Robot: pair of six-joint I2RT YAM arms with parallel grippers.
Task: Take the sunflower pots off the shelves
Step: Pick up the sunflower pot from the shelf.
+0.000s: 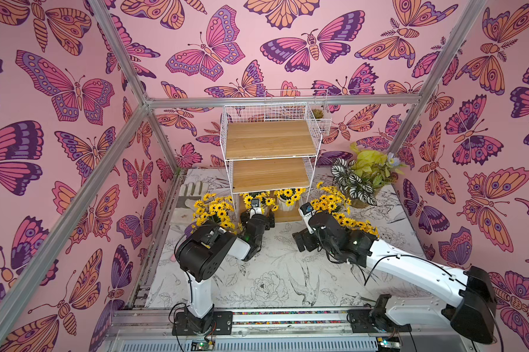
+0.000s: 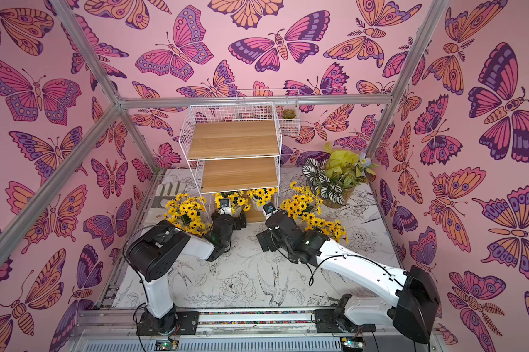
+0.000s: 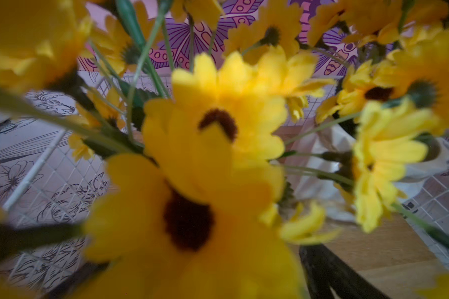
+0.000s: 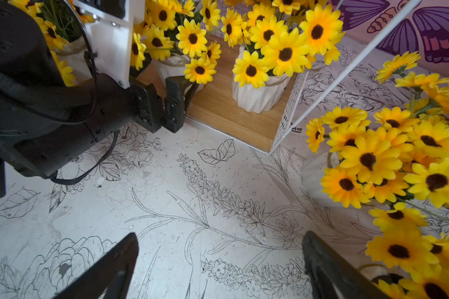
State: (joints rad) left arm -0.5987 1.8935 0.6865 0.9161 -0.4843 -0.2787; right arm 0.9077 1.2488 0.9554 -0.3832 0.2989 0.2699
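Two pots (image 4: 259,95) sit on bottom board (image 4: 218,114), rest on table (image 4: 166,196). We find left gripper (image 4: 171,82) at 9 o'clock pot, fingers open, not gripping; right gripper (image 4: 219,235) wide, empty, likely awaiting other.

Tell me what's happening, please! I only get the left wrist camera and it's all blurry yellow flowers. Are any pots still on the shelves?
Observer: Yes. A sunflower pot and a second pot stand on the bottom board of the shelves.
Operator: Where's my left gripper?
Observer: The left gripper is right at the second pot. It's open and not gripping.
Operator: And the right one?
Observer: The right gripper is open and empty, above the table in front of the shelves.
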